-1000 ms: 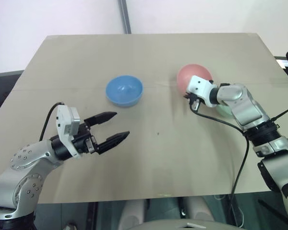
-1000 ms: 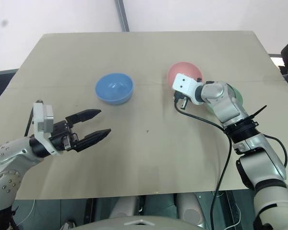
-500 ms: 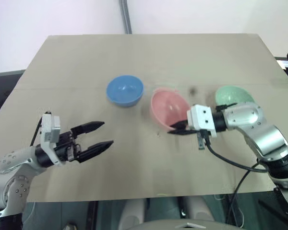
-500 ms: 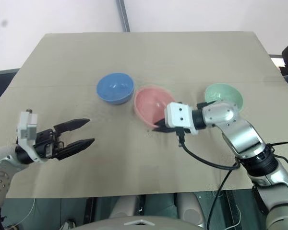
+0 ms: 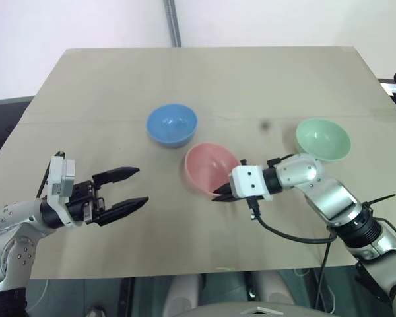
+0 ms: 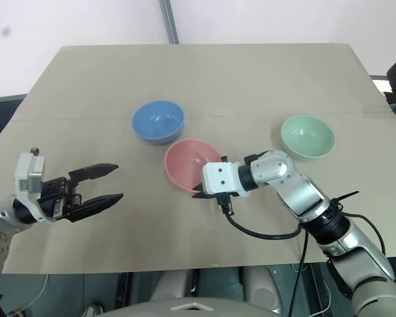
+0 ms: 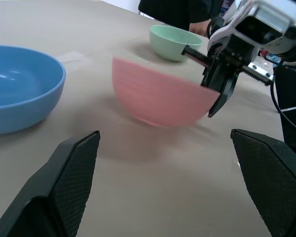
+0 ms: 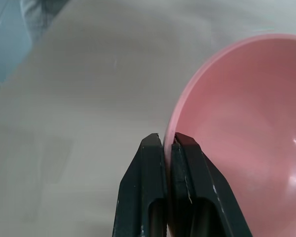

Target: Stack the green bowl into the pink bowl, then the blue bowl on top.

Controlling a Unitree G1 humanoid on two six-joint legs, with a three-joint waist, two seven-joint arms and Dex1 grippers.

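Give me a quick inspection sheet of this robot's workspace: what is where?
Surface: tan table, a small dark spot near its middle.
Job's things: blue bowl, pink bowl and green bowl, all apart, none stacked.
Clutter: nothing seen.
Grippers: right gripper has its fingers shut on the pink bowl's near rim, bowl tipped. Left gripper open, holding nothing, over the table's left side.
Cables: black cable loops under the right arm.
Surroundings: pale wall, grey pipe behind the table.
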